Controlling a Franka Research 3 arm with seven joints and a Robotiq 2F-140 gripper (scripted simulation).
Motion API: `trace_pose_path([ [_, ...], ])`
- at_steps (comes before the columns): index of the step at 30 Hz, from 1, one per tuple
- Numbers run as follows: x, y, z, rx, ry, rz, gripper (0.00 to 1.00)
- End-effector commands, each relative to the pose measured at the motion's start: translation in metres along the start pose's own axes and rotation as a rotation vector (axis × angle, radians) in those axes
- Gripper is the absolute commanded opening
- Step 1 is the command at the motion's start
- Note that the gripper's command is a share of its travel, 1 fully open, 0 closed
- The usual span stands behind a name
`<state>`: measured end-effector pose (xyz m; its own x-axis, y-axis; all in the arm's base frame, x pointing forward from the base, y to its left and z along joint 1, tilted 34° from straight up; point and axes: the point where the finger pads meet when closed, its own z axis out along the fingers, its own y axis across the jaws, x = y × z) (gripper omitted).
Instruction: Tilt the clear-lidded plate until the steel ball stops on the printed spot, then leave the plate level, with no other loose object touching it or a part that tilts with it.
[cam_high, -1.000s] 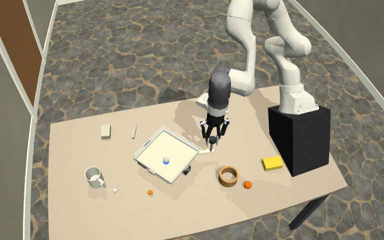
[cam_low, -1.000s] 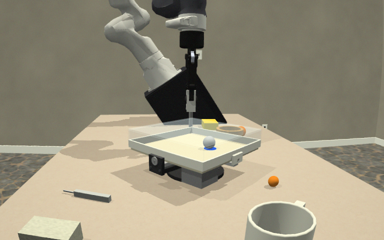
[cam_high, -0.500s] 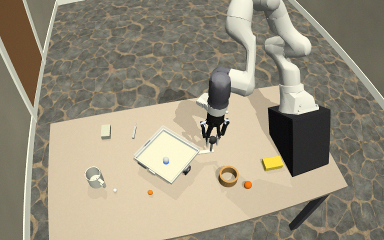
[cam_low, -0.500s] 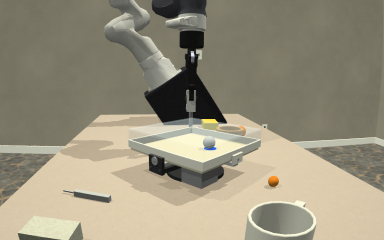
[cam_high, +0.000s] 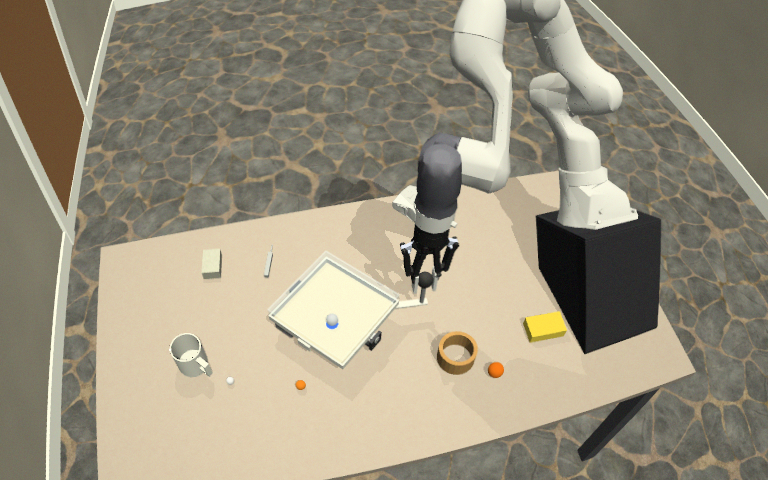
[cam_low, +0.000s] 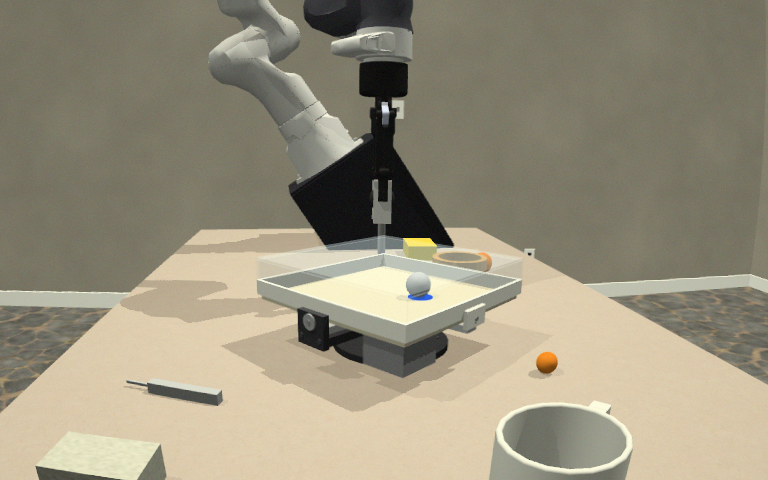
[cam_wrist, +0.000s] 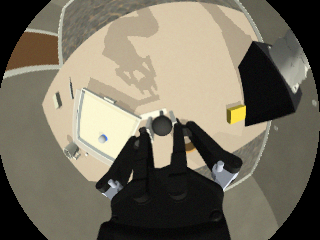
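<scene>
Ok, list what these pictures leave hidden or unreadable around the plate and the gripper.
- Printed spot: mostly covered by the steel ball in every view, so exact centring is unclear.
- Gripper: shut on a dark knob; the finger contact is too small in the top view, edge-on in the exterior view.
- Plate pivot: shadowed beneath the plate in the exterior view.
- Mug: cut off by the exterior view's bottom edge.

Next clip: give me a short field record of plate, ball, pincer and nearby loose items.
plate: clear-lidded plate on its pivot base, looks about level
ball: steel ball on the blue printed spot
pincer: pincer shut on the dark knob of the upright lever at the plate's corner
loose items: small orange ball, wooden ring, mug, all apart from the plate
</scene>
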<state>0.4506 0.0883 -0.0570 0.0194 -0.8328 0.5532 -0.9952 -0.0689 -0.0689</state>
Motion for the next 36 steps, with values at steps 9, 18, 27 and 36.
trace_pose_path([
  [9,0.0007,-0.0005,-0.0015,0.003,0.0,-0.001,0.0],
  [18,0.0007,-0.0005,-0.0015,0.003,0.0,-0.001,0.0],
  [27,0.0007,-0.0005,-0.0015,0.003,0.0,-0.001,0.0],
  [36,0.0007,-0.0005,-0.0015,0.003,0.0,-0.001,0.36],
])
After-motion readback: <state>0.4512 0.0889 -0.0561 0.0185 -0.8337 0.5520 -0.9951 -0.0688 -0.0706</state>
